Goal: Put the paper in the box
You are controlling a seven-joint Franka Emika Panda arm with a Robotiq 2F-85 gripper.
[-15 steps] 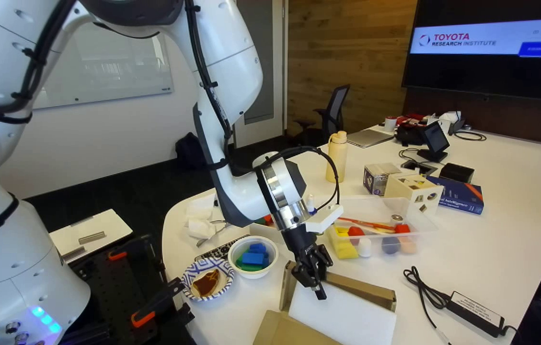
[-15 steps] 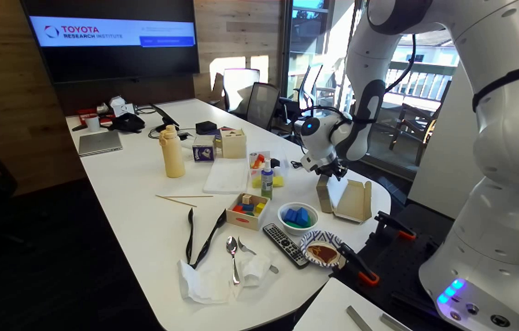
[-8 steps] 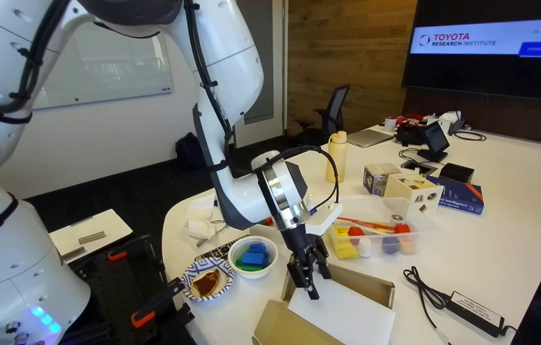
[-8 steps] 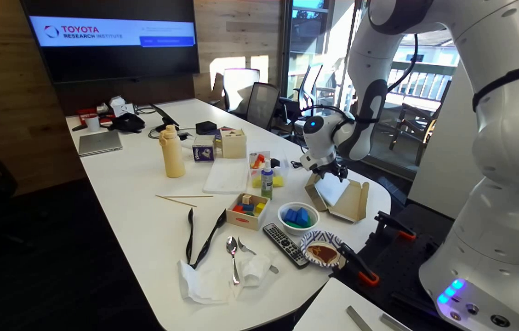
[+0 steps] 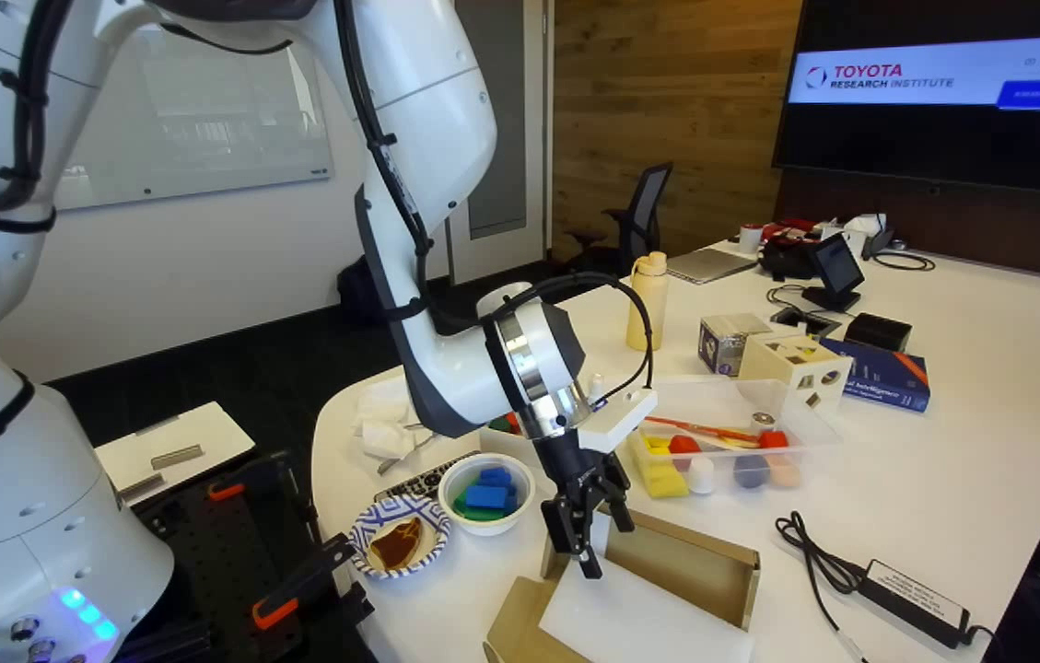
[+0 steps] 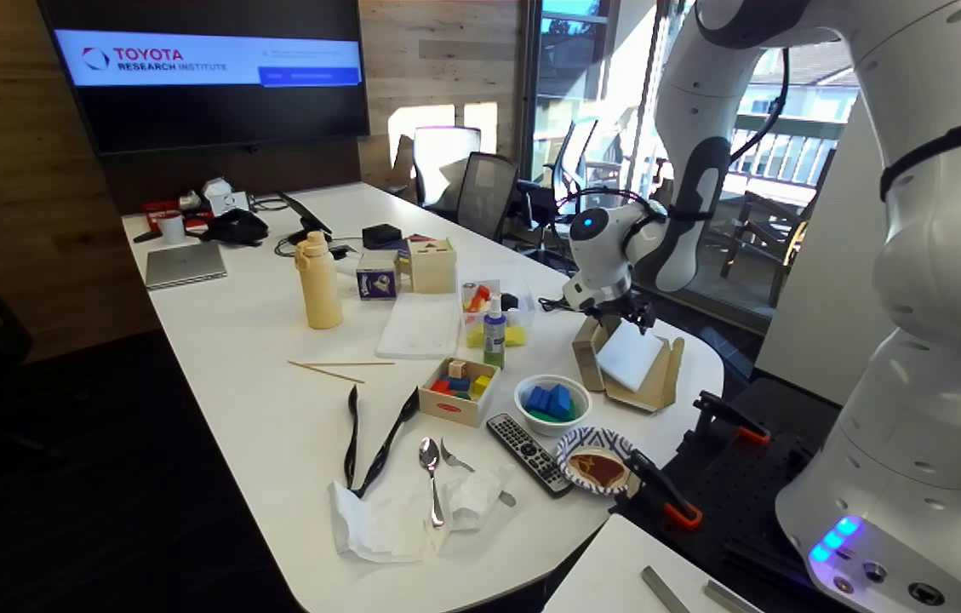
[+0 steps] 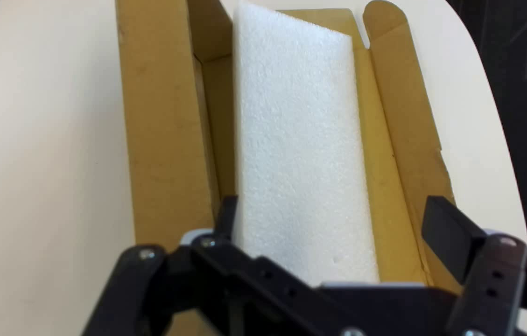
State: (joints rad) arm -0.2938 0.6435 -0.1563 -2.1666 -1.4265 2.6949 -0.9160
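The paper, a white foam-like slab (image 5: 644, 619), lies across the open tan cardboard box (image 5: 708, 564), partly over the box's folded-out flap side. A strip of the box's inside shows along one edge of it. In the wrist view the slab (image 7: 298, 140) runs between the fingers of my gripper (image 7: 333, 228), which stand wide apart. The left finger is close against the slab's edge; whether it touches I cannot tell. The right finger is well away, above the flap. An exterior view has the gripper (image 6: 623, 323) just over the slab (image 6: 631, 356). The slab's near end is hidden by the gripper.
A white bowl with blue blocks (image 5: 485, 523) and a patterned plate (image 5: 435, 557) stand beside the box. Behind it is a clear plastic container (image 5: 731, 451) of toys. A black power adapter (image 5: 914, 603) with its cable lies on the table.
My gripper has opened, its fingers spreading apart. The slab has tipped down flatter and slid toward the flap, baring more of the box's inside. The arm has drawn back slightly toward its base.
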